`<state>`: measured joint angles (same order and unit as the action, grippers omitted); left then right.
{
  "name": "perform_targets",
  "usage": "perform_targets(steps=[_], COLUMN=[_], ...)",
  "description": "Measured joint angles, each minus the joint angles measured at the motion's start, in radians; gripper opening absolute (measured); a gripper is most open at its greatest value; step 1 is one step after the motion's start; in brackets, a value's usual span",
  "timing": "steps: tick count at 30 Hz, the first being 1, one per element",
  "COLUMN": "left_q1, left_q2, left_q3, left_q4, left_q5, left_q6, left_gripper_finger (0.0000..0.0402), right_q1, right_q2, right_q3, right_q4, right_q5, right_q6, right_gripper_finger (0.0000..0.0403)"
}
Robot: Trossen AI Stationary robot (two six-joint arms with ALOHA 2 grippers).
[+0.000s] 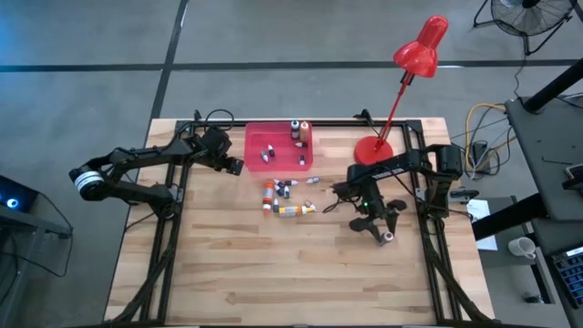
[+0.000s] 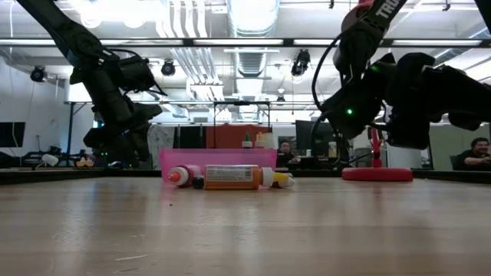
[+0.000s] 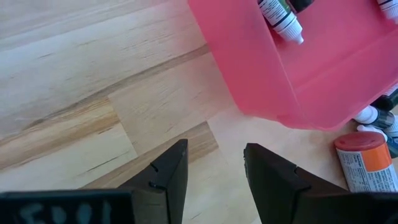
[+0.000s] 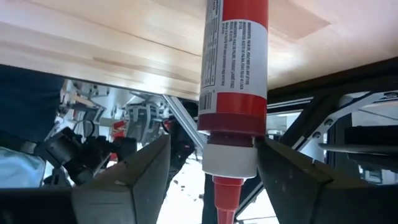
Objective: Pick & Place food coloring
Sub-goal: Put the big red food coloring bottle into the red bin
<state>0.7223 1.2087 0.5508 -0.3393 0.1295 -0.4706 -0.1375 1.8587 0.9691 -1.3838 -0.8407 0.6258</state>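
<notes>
- Right gripper: hangs over the table towards its front right, nearer the front edge than anything else. Its fingers stand apart on either side of a red bottle, level with the bottle's pale collar. Daylight shows between one finger and the collar. The other finger sits right beside it, and I cannot tell whether it touches. Nothing looks clamped.
- Red bottle: has a printed label and a red tip, with the tip pointing back at the wrist camera. I cannot tell whether its base rests on the wood.
- Loose bottles: a small cluster lying on the wood mid-table, just in front of the tray and left of the right arm. From table height, an orange bottle lies on its side, with a red-tipped one and a yellow one at either end.
- Left gripper: hovers low over bare wood just beside the tray's front left corner. Its fingers are parted with nothing between them.
- Tray: pink and flat, at the back middle of the table. Inside are several tray bottles, some upright at the rear right and others lying towards the front.
- Lamp: red. Its round base sits on the back right of the table, behind the right arm.
- Person: seated in the room beyond, far right.
</notes>
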Motion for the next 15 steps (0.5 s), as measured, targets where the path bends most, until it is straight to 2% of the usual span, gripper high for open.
perform_targets(steps=[7, 15], left_q1=[0.000, 0.000], left_q2=[0.000, 0.000], left_q3=[0.000, 0.000], left_q4=[0.003, 0.009], left_q5=[0.000, 0.000], left_q6=[0.000, 0.006], left_gripper_finger=[0.0131, 0.0131], right_q1=[0.000, 0.000], right_q2=[0.000, 0.000], right_q3=[0.063, 0.106], right_q4=[-0.018, -0.024], right_q5=[0.019, 0.054], right_q6=[0.013, 0.063], right_gripper_finger=[0.0252, 0.0256])
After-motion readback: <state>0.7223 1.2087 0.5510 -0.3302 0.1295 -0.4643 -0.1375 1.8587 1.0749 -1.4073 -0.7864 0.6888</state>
